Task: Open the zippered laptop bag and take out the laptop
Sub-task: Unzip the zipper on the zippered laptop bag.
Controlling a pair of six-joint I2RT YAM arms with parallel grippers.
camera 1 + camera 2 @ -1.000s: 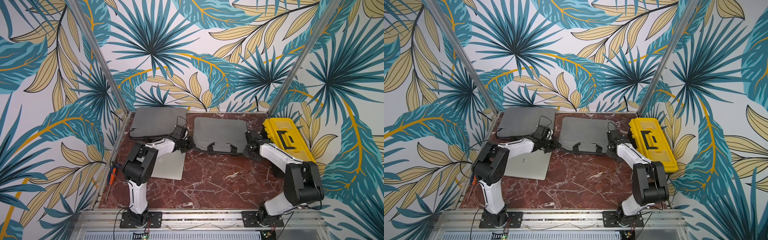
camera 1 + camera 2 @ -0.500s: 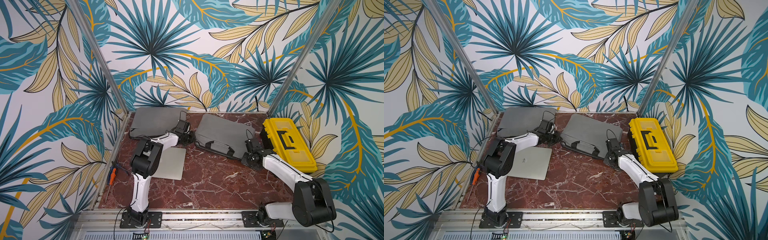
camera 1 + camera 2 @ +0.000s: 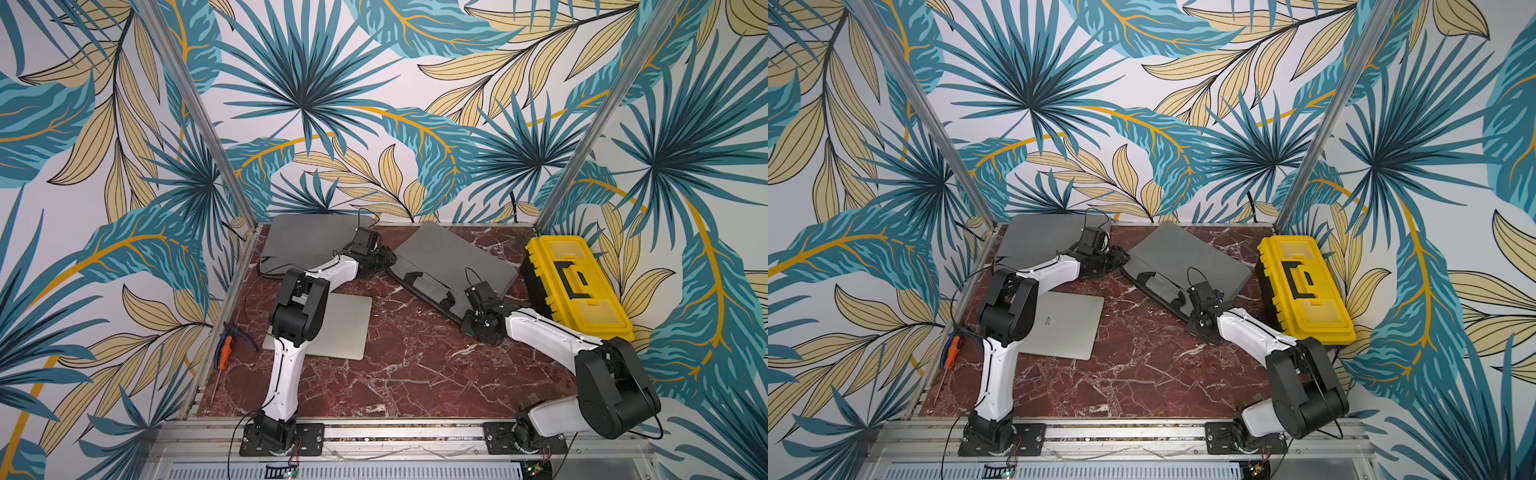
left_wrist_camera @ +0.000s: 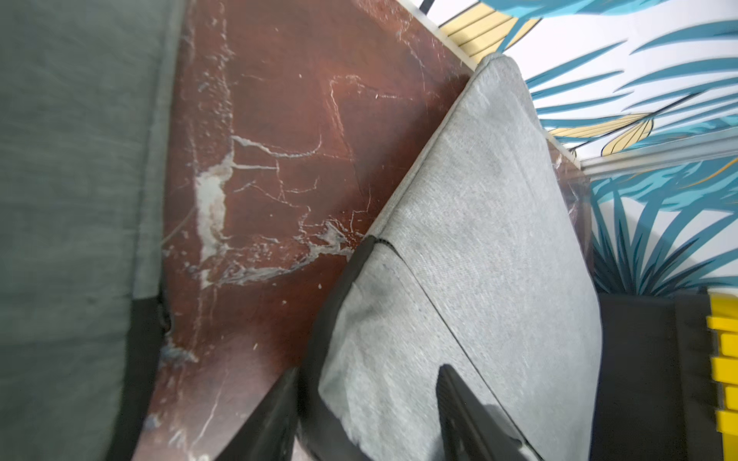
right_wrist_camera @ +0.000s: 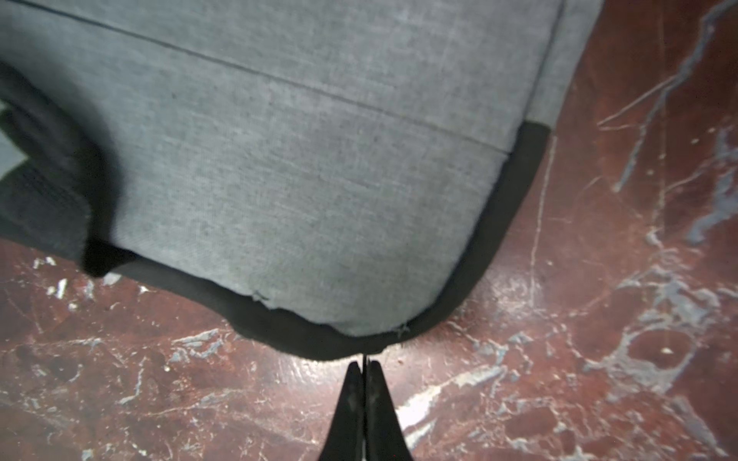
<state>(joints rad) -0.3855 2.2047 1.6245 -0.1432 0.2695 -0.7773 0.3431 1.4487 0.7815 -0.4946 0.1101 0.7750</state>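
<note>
Right fingers [image 5: 351, 403] pinch a thin zipper pull [image 5: 365, 356] at the grey woven bag's [image 5: 319, 179] black rim; left fingers [image 4: 473, 411] stand apart.

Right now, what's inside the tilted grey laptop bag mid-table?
The laptop bag shows only its outside: grey fabric and black edging, no opening in any view. Whatever it holds is covered. A silver laptop lies outside it on the table, partly hidden by the left arm.
</note>
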